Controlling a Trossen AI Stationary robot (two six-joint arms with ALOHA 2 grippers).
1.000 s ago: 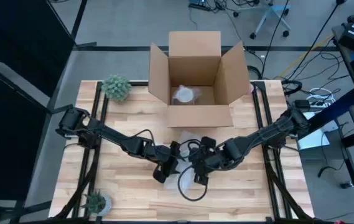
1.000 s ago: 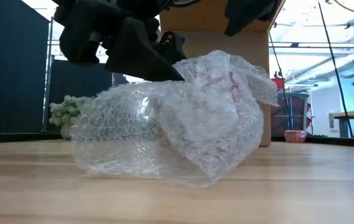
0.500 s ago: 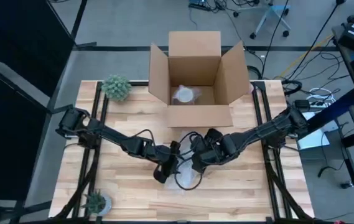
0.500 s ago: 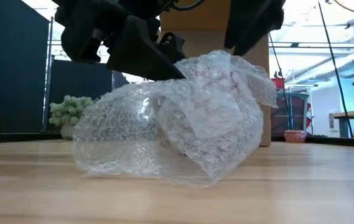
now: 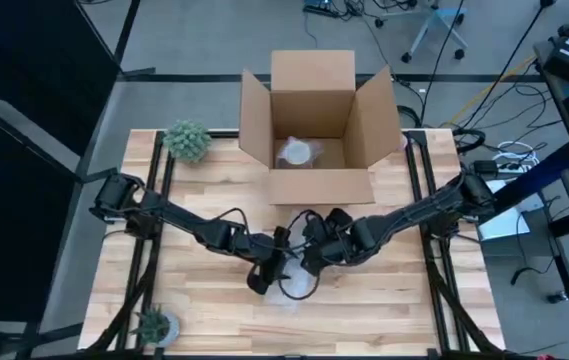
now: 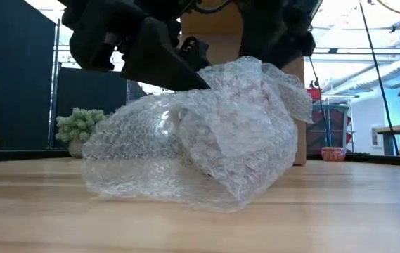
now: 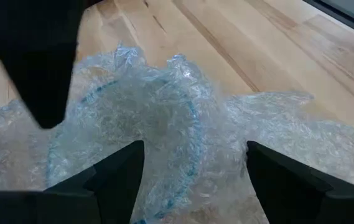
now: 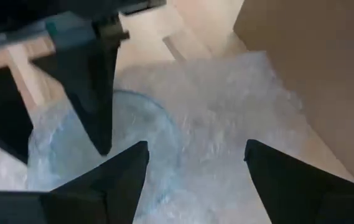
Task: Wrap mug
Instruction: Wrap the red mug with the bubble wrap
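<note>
Mug [image 7: 133,124] sits mid-table, near the front, under crumpled bubble wrap [image 6: 200,154], rim showing through the plastic. Left gripper [image 5: 264,272] is down on the bundle's left side, fingers spread wide around the wrap, likely pinning it so it can't slide. Right gripper [image 5: 316,258] hovers at the other side, also wide open, holding nothing, probably lining up to fold a loose flap over. Open cardboard box [image 5: 314,120] waits behind for packing.

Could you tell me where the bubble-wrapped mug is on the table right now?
In the high view the bubble-wrapped mug lies near the table's middle, on the side of the cardboard box away from the room, directly under the left gripper and right gripper.
</note>
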